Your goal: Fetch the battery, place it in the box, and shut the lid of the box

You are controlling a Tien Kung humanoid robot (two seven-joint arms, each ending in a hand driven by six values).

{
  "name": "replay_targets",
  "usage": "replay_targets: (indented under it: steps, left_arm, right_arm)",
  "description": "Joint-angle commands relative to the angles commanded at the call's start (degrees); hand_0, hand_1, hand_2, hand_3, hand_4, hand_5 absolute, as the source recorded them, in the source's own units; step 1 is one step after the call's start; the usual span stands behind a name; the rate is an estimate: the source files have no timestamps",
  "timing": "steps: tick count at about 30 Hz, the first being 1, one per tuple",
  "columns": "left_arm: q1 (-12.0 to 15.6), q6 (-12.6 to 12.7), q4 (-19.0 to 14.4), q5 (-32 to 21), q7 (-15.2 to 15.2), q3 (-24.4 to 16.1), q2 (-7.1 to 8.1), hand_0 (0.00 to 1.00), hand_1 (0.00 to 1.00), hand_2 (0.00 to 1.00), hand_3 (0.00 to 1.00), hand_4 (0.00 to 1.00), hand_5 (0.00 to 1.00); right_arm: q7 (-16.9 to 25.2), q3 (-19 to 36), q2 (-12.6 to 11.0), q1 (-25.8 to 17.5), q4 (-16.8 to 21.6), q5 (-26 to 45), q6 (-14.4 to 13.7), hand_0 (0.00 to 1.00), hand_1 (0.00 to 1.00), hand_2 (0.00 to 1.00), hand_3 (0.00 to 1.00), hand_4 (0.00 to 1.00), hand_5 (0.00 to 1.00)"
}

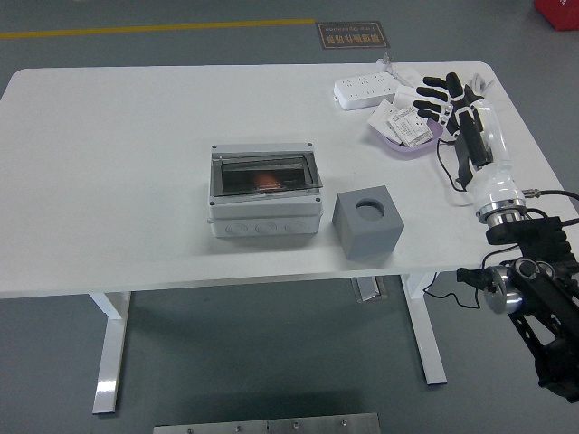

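A grey box (265, 201) with a dark see-through lid stands at the table's middle. Its lid lies down over it, and something orange (265, 178) shows through the lid. A purple bowl (404, 137) at the back right holds several small white battery packs (409, 127). My right hand (441, 96) hovers over the bowl's right side with its fingers spread, holding nothing. The left arm is out of view.
A grey cube (366, 221) with a round hole in its top stands right of the box. A white power strip (366, 89) lies behind the bowl. A black cable (449, 172) runs along the table's right edge.
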Motion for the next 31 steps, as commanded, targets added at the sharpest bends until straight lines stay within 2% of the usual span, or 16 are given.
replay_targets:
  steps: [5, 12, 20, 24, 31]
  left_arm:
    - [1.00, -0.02, 0.35, -2.25, 0.58, 0.96, 0.07, 0.630, 0.772, 0.684, 0.719, 0.679, 0.234]
    - [1.83, 0.06, 0.41, -2.77, 1.36, 0.46, 1.09, 0.630, 0.769, 0.684, 0.719, 0.680, 0.233]
    - [1.60, -0.07, 0.42, -6.59, 0.75, 3.76, 2.16, 0.630, 0.771, 0.683, 0.719, 0.679, 0.235]
    - [1.62, -0.05, 0.42, -5.69, 1.13, 2.91, 1.92, 0.630, 0.771, 0.683, 0.719, 0.679, 0.235]
    - [0.78, -0.04, 0.42, -4.24, 1.37, 1.91, 2.04, 0.630, 0.769, 0.682, 0.720, 0.678, 0.234]
  right_arm:
    - [-0.33, -1.35, 1.25, -0.05, -0.95, -0.01, 0.23, 0.708, 0.662, 0.687, 0.681, 0.957, 0.880]
    - [-0.91, -4.52, 2.51, -0.21, -2.78, 0.89, 1.26, 0.709, 0.662, 0.691, 0.685, 0.946, 0.873]
    - [-0.95, -7.32, 3.61, -1.40, -4.62, 1.71, 1.93, 0.709, 0.666, 0.695, 0.689, 0.941, 0.866]
    - [-0.63, -7.92, 3.85, -1.52, -5.17, 1.34, 2.58, 0.715, 0.672, 0.701, 0.694, 0.935, 0.861]
    - [0.80, -5.70, 3.35, -1.07, -4.92, 2.11, 3.24, 0.716, 0.672, 0.701, 0.696, 0.930, 0.857]
